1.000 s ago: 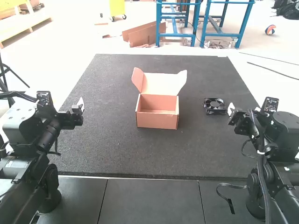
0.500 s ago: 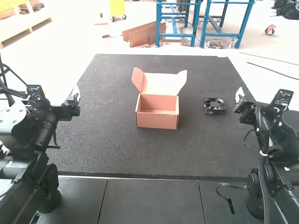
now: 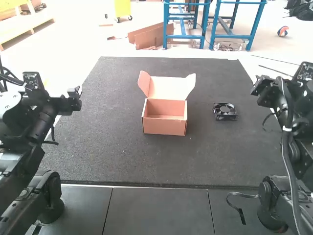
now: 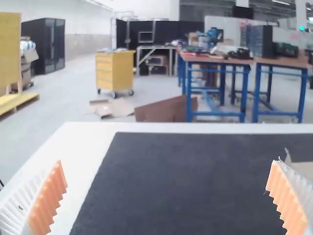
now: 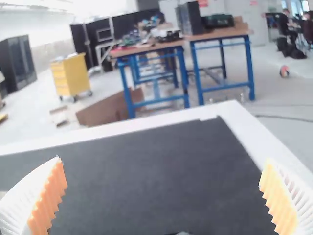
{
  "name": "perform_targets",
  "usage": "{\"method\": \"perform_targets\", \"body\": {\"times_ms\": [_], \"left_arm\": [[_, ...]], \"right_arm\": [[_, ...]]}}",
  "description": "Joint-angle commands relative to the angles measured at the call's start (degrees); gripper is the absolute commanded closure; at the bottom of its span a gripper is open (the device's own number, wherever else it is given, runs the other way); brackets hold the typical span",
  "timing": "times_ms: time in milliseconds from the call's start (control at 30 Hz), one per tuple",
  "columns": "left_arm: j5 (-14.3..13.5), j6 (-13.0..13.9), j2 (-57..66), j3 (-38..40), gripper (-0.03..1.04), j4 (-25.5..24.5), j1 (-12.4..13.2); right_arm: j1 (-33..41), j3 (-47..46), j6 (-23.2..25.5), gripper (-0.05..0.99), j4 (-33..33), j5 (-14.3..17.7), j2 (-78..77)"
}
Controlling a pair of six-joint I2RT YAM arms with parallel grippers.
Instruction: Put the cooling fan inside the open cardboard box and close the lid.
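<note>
We count 1 cardboard box, 1 cooling fan, 1 black mat, and grippers, 2 pcs: left gripper, right gripper.

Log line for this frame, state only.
open brown cardboard box: lid up | small black cooling fan: on dark mat, apart from box | left pincer: open, empty | right pincer: open, empty

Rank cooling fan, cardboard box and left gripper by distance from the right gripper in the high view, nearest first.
From the right gripper:
1. cooling fan, on the right part of the mat, nearest that gripper.
2. cardboard box, at the mat's middle.
3. left gripper, at the mat's left edge.
</note>
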Motion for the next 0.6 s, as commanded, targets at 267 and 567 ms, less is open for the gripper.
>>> {"method": "perform_targets", "body": {"times_ms": [267, 567], "left_arm": [[2.0, -0.5, 22.1, 23.6, 0.05, -13.7, 0.1], [8.5, -0.4, 34.6, 38.3, 0.05, -27.1, 0.2]], "right_arm": [[1.2, 25.9, -8.0, 0.03, -17.6, -0.2, 18.9], [0.8, 34.8, -4.3, 0.05, -24.9, 2.1, 26.7]]}}
